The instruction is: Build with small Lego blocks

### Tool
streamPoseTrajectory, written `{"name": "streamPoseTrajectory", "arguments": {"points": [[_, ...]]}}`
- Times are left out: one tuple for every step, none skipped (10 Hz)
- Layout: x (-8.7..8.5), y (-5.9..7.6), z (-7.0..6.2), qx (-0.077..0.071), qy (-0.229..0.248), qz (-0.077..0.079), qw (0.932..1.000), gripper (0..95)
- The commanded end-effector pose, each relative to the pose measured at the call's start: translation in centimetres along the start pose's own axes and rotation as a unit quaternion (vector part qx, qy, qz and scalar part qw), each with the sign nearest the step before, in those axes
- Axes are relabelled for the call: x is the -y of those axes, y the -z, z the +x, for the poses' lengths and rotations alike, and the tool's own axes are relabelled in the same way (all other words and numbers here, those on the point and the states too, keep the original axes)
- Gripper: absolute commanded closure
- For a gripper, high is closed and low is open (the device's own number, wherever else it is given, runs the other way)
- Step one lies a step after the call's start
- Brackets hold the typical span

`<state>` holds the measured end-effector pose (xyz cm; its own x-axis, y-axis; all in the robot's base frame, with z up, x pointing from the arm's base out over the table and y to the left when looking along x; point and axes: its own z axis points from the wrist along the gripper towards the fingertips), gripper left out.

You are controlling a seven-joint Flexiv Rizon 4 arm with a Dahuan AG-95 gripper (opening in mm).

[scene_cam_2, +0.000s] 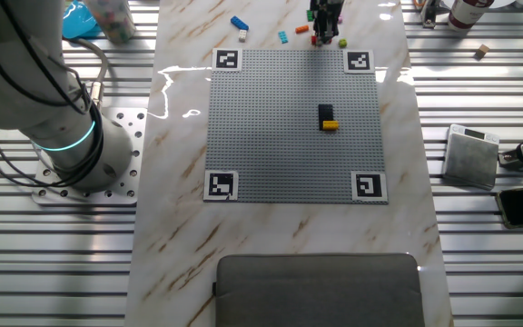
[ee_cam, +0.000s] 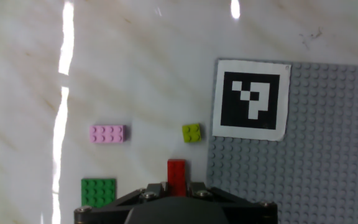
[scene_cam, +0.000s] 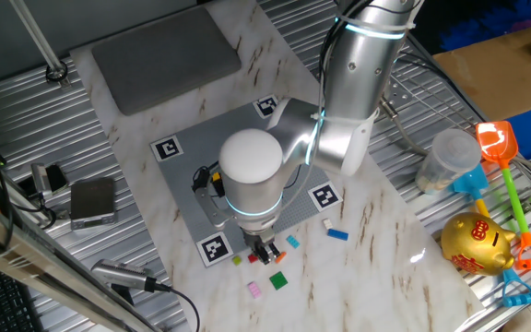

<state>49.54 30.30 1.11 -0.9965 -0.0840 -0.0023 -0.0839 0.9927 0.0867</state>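
In the hand view my gripper (ee_cam: pixel 177 188) is shut on a red brick (ee_cam: pixel 177 173), which stands between the two fingers just off the corner of the grey studded plate (ee_cam: pixel 303 168). On the marble beside it lie a pink brick (ee_cam: pixel 107 133), a lime brick (ee_cam: pixel 191 132) and a green brick (ee_cam: pixel 99 191). From the fixed view my gripper (scene_cam: pixel 265 251) is low at the plate's (scene_cam: pixel 187 161) near corner, with a blue brick (scene_cam: pixel 338 234) and a light blue brick (scene_cam: pixel 293 242) to its right. A black brick (scene_cam_2: pixel 328 112) and a yellow brick (scene_cam_2: pixel 330 125) sit joined on the plate (scene_cam_2: pixel 271 136).
A grey pad (scene_cam: pixel 164 55) lies at the far end of the marble top. Toys crowd the right side: a gold piggy bank (scene_cam: pixel 476 242), an orange shovel (scene_cam: pixel 496 143) and a plastic jar (scene_cam: pixel 448 159). A small grey box (scene_cam: pixel 92 200) sits at the left.
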Motion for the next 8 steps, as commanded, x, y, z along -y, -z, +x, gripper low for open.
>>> {"name": "streamPoseTrajectory", "arguments": {"points": [[-0.1,0.2,0.0,-0.006,0.016,0.011,0.9998,95.0],[-0.2,0.5,0.0,-0.007,0.026,0.011,0.9996,95.0],[-0.2,0.6,0.0,-0.008,0.030,0.011,0.9995,95.0],[-0.2,0.8,0.0,-0.009,0.039,0.012,0.9991,95.0],[-0.1,1.1,0.0,-0.009,0.045,0.011,0.9989,95.0],[0.2,1.7,0.0,-0.010,0.052,0.011,0.9985,95.0],[1.0,2.7,-0.2,-0.014,0.062,0.011,0.9979,95.0],[1.6,3.3,-0.3,-0.016,0.066,0.011,0.9976,95.0]]}}
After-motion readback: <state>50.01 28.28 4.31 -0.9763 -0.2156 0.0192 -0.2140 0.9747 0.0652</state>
